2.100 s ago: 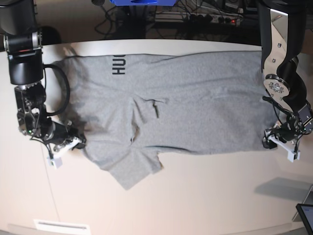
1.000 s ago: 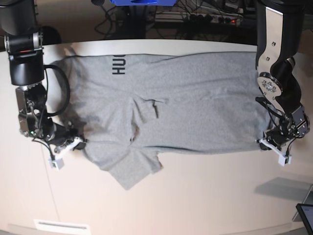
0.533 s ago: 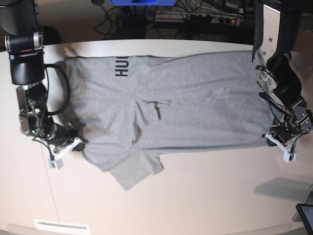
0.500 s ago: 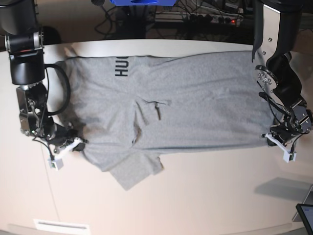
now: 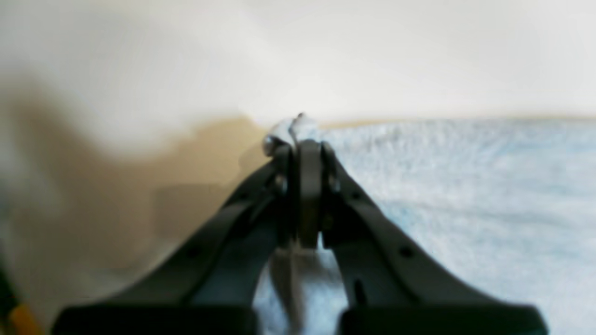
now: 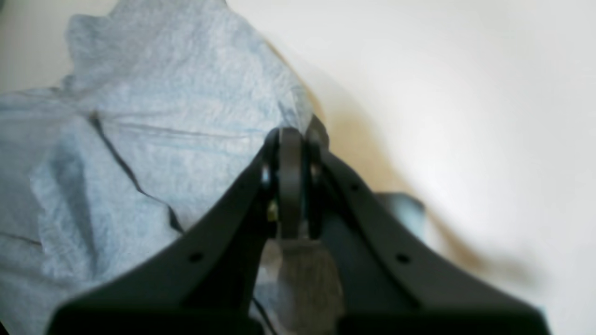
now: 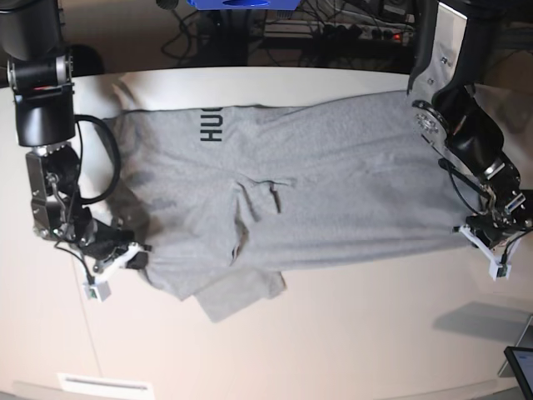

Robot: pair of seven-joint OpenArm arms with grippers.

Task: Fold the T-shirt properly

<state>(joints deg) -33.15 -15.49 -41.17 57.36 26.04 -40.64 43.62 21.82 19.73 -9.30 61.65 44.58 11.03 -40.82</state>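
Note:
The light grey T-shirt [image 7: 316, 183] lies spread across the cream table [image 7: 333, 333], with black letters near its far left part and one sleeve sticking out at the near left. At the shirt's near right corner my left gripper [image 7: 476, 237] is shut on the cloth; its wrist view shows the fingers [image 5: 305, 153] pinching the T-shirt [image 5: 465, 186] edge. My right gripper [image 7: 137, 252] is shut on the near left edge, beside the sleeve. In the right wrist view, wrinkled T-shirt [image 6: 153, 116] cloth is clamped between the gripper [image 6: 291, 139] tips.
Beyond the table's far edge lie cables and a blue object [image 7: 241, 4]. A dark screen corner [image 7: 520, 367] shows at the near right. A white label [image 7: 104, 385] sits at the near left edge.
My left gripper has just closed on the cloth, my right has kept its hold, and both have shifted. The shirt has slid slightly to the right, and its near edge has been pulled tauter and nearer.

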